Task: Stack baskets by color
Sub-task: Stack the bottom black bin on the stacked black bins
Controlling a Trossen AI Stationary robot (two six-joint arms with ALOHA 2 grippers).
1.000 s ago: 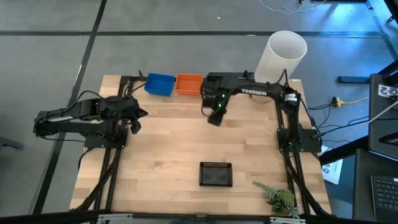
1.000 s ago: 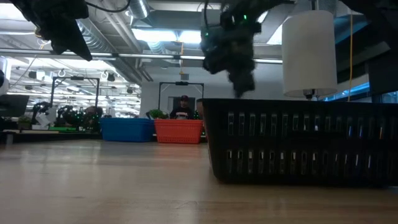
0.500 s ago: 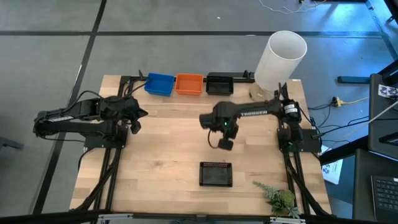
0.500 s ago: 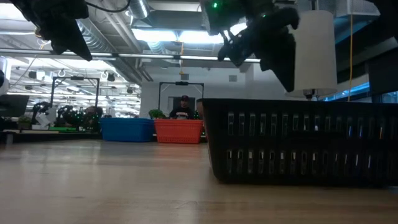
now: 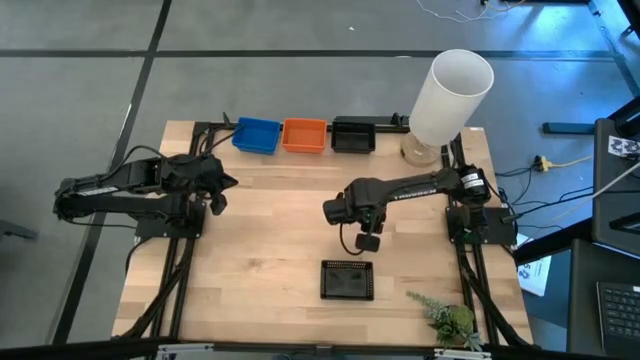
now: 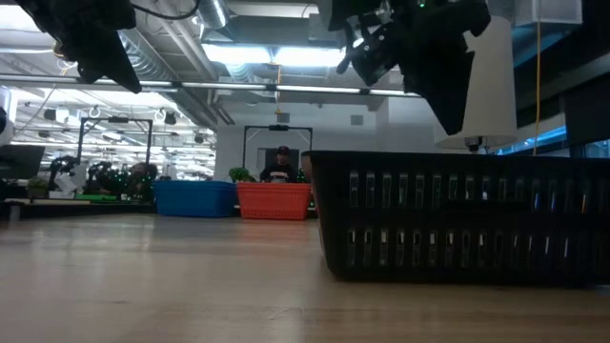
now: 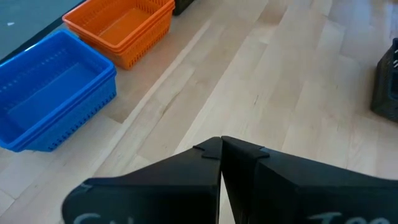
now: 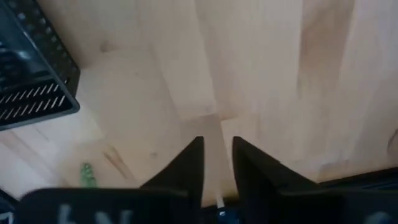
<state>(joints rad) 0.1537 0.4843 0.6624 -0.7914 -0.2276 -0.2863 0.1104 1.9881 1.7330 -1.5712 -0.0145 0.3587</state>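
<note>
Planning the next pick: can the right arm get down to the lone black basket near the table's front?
Probably yes. The right tool hangs just behind the lone black basket, fingers slightly apart and empty, with only bare table between them.

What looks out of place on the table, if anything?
One black basket sits alone near the front edge, apart from the row at the back: blue baskets, orange baskets and another black basket. The right tool hangs above the table near the lone one, holding nothing.
</note>
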